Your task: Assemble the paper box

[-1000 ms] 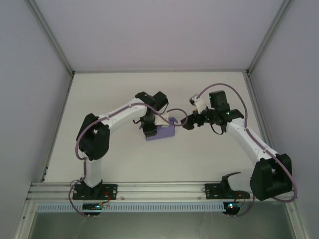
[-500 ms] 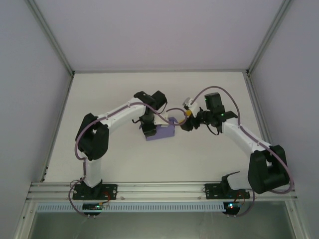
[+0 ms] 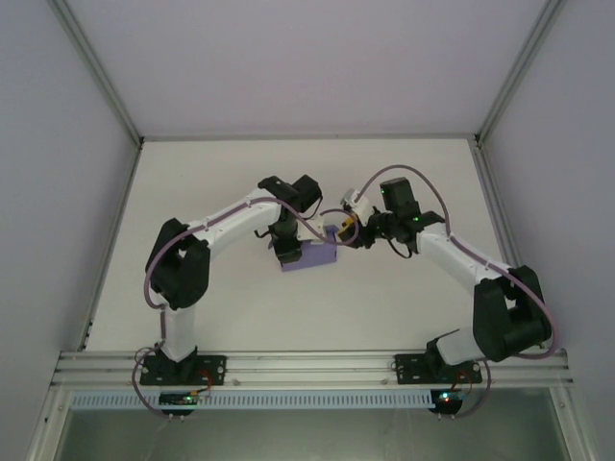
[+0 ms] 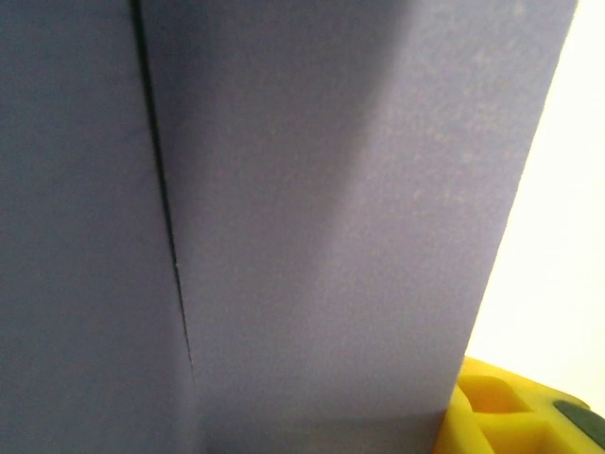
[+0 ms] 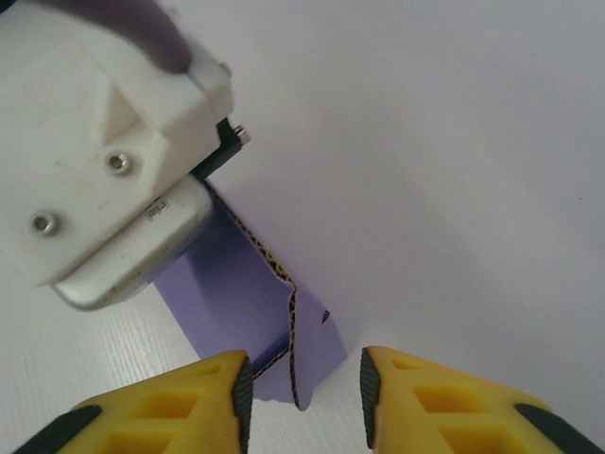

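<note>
At mid-table the paper box [image 3: 312, 255] seems light and easily creased, best pinched gently at its right flap, which the right gripper [image 5: 301, 371] straddles with narrow, untouching jaws; whether the left gripper [image 3: 285, 252] holds it I cannot tell.

One lavender paper box [image 3: 309, 255] lies on one white bench [image 3: 384, 307]. There are two arms, the left arm [image 3: 226, 223] and the right arm [image 3: 461, 259], and so two end effectors: the left end effector [image 3: 284, 252] and the right end effector [image 3: 348, 233]. The right wrist view shows two yellow fingers [image 5: 444, 407], and the left wrist view shows one. Each arm carries one purple cable [image 3: 149, 279], two in all.
</note>
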You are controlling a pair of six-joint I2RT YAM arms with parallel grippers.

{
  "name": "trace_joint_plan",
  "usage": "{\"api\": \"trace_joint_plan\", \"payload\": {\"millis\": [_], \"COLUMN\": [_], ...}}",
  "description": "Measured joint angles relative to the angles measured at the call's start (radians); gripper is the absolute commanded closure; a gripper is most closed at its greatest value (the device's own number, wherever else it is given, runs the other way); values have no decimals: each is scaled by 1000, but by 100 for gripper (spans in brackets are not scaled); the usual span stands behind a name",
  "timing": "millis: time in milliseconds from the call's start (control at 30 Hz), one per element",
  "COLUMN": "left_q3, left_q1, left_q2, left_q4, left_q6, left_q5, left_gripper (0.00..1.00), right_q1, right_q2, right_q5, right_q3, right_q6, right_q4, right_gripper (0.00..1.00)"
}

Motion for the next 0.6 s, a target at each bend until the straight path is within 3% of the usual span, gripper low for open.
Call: {"api": "trace_joint_plan", "payload": {"millis": [167,367,600], "left_q3": [0,0,-3], "left_q1": [-6,-6,-7], "left_q2": [0,0,0], "left_q4": [3,9,32], "left_q6": [-5,-8,-26], "left_q5": [-10,-13,-24], "left_gripper": [56,56,56], "right_q1": [24,44,54], "right_q2": [6,24,26], "right_q5": [49,82,101], "right_q3": [0,2,4], "right_q6": [39,63,172], "right_q4": [23,34,55], "right_gripper": [67,87,98]}}
